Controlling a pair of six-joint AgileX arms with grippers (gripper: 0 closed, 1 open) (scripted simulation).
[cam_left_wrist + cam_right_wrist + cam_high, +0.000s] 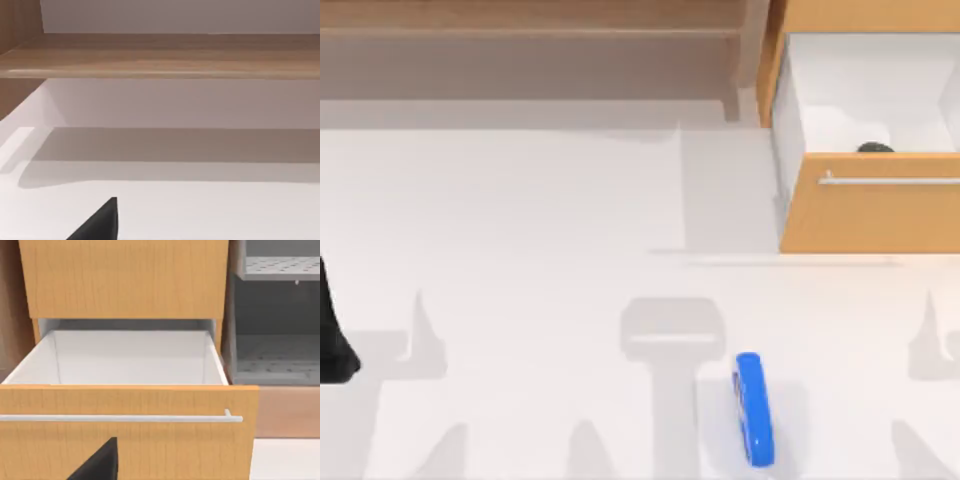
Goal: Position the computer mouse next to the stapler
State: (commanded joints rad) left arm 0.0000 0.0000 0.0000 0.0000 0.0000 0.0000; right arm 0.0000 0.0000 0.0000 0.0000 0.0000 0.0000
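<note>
White tabletop (540, 230) fills most of the top view, with a wooden shelf (530, 30) along twelve o'clock and a wooden cabinet at one to two o'clock. The cabinet's drawer (870, 205) is pulled open, with a pale bar handle (890, 181) across its front. The mouse (875, 148) lies inside the drawer, just behind the front panel, showing as a small dark sliver. The stapler (754, 408) lies on the table at five o'clock, running lengthways from twelve to six, well apart from the drawer. The left arm (332, 335) sits parked at nine o'clock; how its jaws stand I cannot tell. The right gripper faces the drawer front from its wrist view; one dark finger (97, 462) shows, and whether wide or narrow I cannot tell.
</note>
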